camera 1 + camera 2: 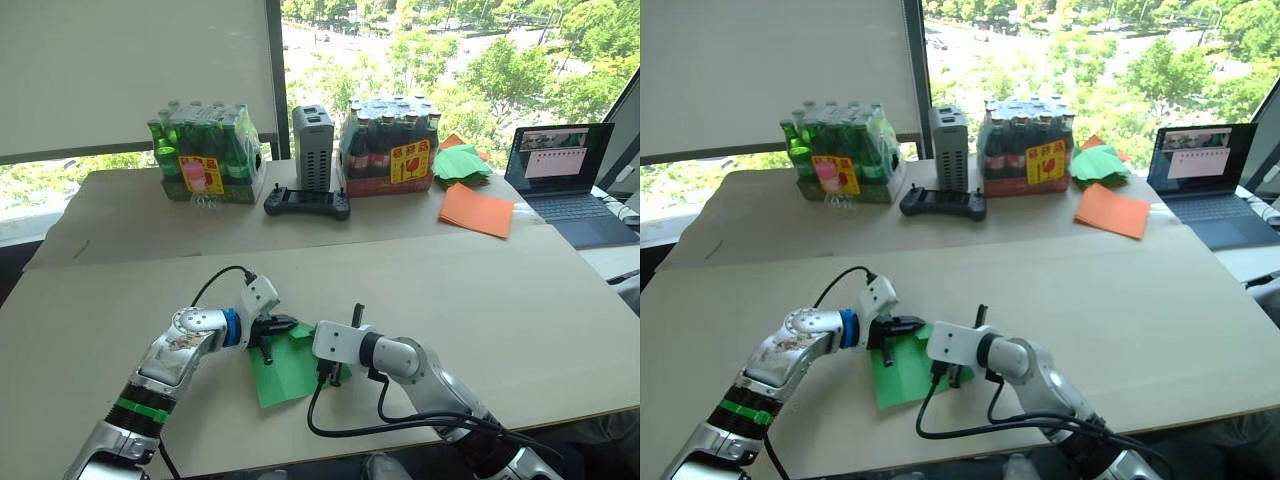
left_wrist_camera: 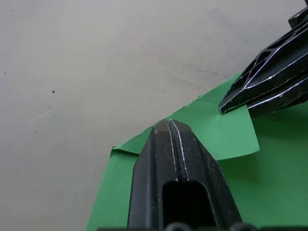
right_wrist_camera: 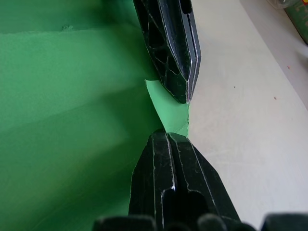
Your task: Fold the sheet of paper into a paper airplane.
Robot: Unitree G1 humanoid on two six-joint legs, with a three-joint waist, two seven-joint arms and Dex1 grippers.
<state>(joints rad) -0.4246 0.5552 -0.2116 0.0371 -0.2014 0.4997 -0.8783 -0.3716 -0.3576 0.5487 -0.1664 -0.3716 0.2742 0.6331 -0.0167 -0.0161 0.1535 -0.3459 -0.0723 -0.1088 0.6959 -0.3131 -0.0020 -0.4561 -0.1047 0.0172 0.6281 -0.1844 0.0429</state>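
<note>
In the left eye view, the sheet of paper lay flat on the near part of the beige table, between the two arms. The left gripper reached onto its far edge, and the right gripper touched a flap at that same edge, the two close together. At the back of the table stood two shrink-wrapped bottle packs, a grey box, a black controller, orange sheets, a green paper stack and a laptop. In the left wrist view, the left gripper's fingers were pressed together, their tips at the sheet's edge beside a small folded-over flap. In the right wrist view, the right gripper's fingers were likewise together, tips touching that small flap at the paper's edge, with the other gripper's tips just opposite.
</note>
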